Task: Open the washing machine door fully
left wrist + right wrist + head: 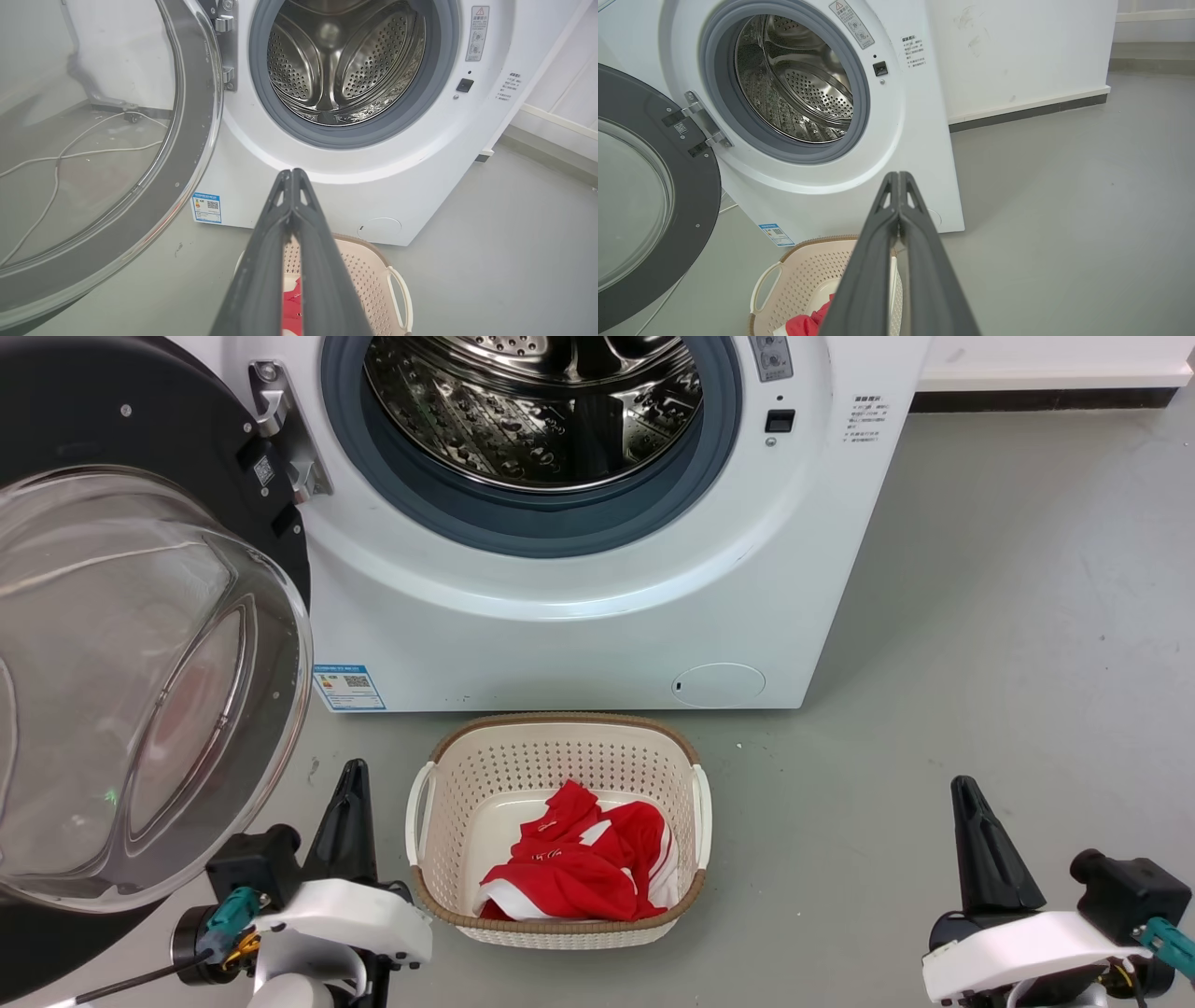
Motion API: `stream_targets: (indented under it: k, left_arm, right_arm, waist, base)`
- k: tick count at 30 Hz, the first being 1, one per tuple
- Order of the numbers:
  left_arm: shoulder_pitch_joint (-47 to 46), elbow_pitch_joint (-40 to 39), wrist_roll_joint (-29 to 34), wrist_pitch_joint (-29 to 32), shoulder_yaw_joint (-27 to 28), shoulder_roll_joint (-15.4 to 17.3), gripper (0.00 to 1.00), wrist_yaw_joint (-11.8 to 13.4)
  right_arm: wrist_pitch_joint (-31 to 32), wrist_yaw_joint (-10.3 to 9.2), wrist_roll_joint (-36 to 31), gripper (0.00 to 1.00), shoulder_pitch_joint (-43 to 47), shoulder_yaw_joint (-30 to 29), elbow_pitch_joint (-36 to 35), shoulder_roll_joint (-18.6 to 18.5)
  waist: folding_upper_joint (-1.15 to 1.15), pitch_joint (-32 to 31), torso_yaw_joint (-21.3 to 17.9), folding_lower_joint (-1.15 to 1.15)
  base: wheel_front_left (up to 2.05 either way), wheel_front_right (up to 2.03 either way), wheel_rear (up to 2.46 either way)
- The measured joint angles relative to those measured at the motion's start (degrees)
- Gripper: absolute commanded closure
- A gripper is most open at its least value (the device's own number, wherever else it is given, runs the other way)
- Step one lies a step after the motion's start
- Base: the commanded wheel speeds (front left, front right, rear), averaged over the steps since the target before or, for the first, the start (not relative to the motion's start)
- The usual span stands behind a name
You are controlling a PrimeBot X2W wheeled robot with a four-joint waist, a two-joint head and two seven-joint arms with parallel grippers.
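Hanging wide open, door sits just left of left pincer; washer ahead, basket between it and right pincer. Both pincers closed, empty.

Your fingers are long, dark grey, tapered, w/ triangular cut-outs near the tips. Each wrist: glossy white shell, black block, teal connector; L side adds a brass fitting & thin black cable.
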Motion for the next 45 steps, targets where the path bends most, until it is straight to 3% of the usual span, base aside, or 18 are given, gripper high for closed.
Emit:
stream_targets:
  k: [18, 45]
  left_arm:
    - [0.0, 0.2, -17.5, 4.4, 2.9, -0.8, 1.00, -2.5]
    - [0.0, 0.5, -38.1, 9.7, 6.5, -2.2, 1.00, -5.3]
  right_arm:
    - [3.5, 0.00, 19.0, 1.00, -1.2, -0.3, 1.5, -0.7]
    - [8.1, -0.01, 40.6, 1.00, -2.7, -1.5, 3.0, -1.3]
  waist:
    - [0.00, -0.7, -0.1, 0.00]
    - [0.00, -1.8, -0.4, 0.00]
  base:
    - [0.00, 0.00, 0.00]
    - [0.00, 0.00, 0.00]
